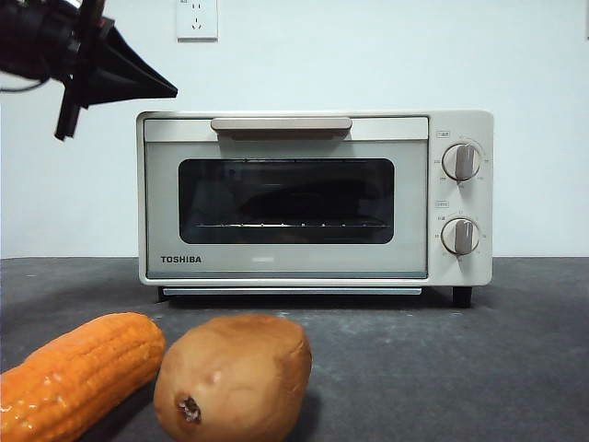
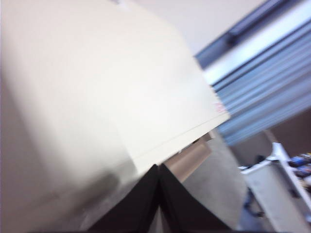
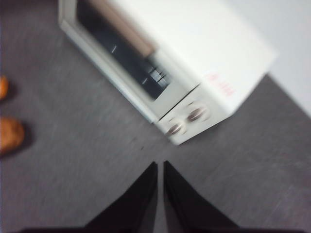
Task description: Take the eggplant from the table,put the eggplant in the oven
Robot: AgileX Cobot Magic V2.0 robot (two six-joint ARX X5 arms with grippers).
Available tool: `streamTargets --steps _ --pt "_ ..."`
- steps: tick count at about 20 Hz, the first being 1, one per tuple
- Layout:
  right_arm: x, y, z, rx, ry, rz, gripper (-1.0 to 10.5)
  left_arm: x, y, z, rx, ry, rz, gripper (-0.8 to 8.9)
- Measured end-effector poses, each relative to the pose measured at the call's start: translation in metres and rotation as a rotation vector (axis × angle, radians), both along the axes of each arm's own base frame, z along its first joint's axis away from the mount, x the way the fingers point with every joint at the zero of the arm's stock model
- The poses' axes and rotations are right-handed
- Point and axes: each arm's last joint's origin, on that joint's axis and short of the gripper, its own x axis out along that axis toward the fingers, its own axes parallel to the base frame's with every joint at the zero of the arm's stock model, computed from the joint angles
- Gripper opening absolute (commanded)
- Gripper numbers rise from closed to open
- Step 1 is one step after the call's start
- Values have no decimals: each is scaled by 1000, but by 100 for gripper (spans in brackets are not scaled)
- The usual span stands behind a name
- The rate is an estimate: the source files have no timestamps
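Observation:
The cream oven (image 1: 313, 198) stands on the dark grey table (image 1: 442, 359) with its door closed and the tan handle (image 1: 281, 123) on top. Behind the dark glass, a dim, dark elongated shape (image 1: 299, 196) lies on the wire rack; it looks like the eggplant. My left gripper (image 1: 170, 90) hangs shut and empty just above the oven's upper left corner; its wrist view shows the oven top (image 2: 97, 73) and the handle (image 2: 189, 160) close under the jaws (image 2: 159, 170). My right gripper (image 3: 160, 165) is shut and empty, high over the table in front of the oven (image 3: 194, 48).
A brown potato (image 1: 235, 378) and an orange corn cob (image 1: 78, 373) lie near the table's front edge at the left. They also show small in the right wrist view, potato (image 3: 9, 135) and corn (image 3: 2, 87). A white wall stands behind the oven.

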Motion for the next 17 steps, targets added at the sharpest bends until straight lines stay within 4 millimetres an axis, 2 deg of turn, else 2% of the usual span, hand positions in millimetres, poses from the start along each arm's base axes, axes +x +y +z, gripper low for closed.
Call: streamTargets --steps 5,9,12,14,17 --pt "17 13 -50 -115 97 16 4 -47 -17 22 253 -33 99 4" --pt "37 15 -84 -61 167 19 4 -85 -28 32 510 -87 152 4" --pt "53 7 -102 22 215 -4 4 -104 -32 38 591 -171 190 4" --pt "67 -4 -112 117 210 -48 4 -118 -32 35 601 -221 216 4" --pt "84 -26 -126 344 120 -135 4 -137 -25 7 609 -251 288 4"
